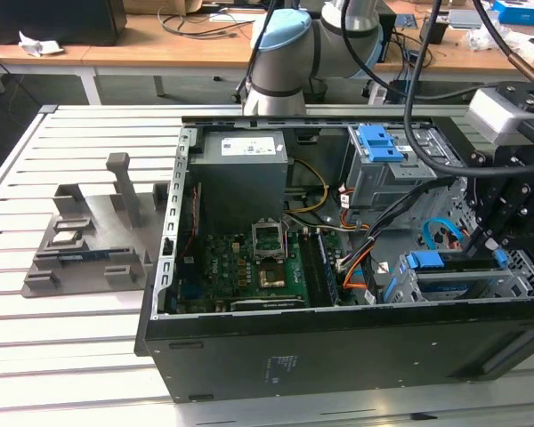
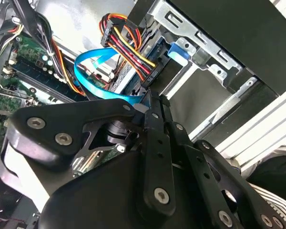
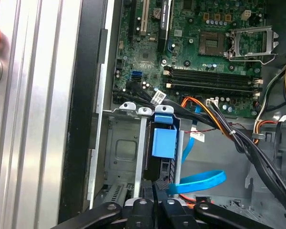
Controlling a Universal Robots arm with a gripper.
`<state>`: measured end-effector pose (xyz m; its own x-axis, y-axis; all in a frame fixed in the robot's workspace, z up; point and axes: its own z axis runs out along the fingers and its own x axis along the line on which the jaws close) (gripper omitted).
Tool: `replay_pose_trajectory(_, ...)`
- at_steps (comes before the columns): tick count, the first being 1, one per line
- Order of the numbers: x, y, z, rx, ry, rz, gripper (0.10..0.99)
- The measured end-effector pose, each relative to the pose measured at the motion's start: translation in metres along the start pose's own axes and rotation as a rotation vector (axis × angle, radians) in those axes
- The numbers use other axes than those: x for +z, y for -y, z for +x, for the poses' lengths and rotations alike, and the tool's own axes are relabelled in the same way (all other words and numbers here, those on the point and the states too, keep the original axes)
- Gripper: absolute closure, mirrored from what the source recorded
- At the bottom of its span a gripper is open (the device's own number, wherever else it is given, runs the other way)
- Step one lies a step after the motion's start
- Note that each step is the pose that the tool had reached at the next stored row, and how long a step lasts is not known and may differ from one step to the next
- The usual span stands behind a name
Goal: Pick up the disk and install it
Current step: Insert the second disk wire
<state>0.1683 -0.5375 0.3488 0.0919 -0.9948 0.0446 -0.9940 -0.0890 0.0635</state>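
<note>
One open computer case (image 1: 249,347) lies on its side on a slatted table (image 1: 62,356), with one green motherboard (image 1: 249,267) and one grey power supply box (image 1: 242,173) showing inside. One robot arm (image 1: 289,49) reaches over the case toward the exterior view's right, and its single black gripper (image 1: 489,236) hangs just above the drive cage (image 1: 481,285) at that end. The disk (image 1: 445,274) sits in that cage, only its blue frame and a strip of its top visible; in the first wrist view its blue end tab (image 3: 163,140) stands between the metal cage rails. In that view the fingertips (image 3: 157,188) are drawn close together, meeting at the disk's edge, though whether they actually grip it is hard to make out. One more blue bracket (image 1: 380,142) tops the upper bay. A flat blue data cable (image 2: 93,78) and one bundle of coloured power wires (image 2: 126,45) run beside the disk in the second wrist view. One grey fixture (image 1: 93,236) rests on the table, close beside the case.
</note>
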Motion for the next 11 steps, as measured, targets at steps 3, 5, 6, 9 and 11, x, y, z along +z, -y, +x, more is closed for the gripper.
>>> replay_pose_trajectory(3,0.0030,0.0003,-0.0005,0.000,-0.0003,0.000,0.925)
replay_pose_trajectory(5,0.0040,0.0004,-0.0010,0.000,-0.0003,0.000,0.925)
replay_pose_trajectory(6,0.0044,0.0005,-0.0021,0.000,0.0002,0.000,0.925)
replay_pose_trajectory(9,0.0045,0.0010,-0.0069,0.000,-0.0002,0.000,0.925)
replay_pose_trajectory(11,0.0051,0.0013,-0.0102,0.000,-0.0005,0.000,0.925)
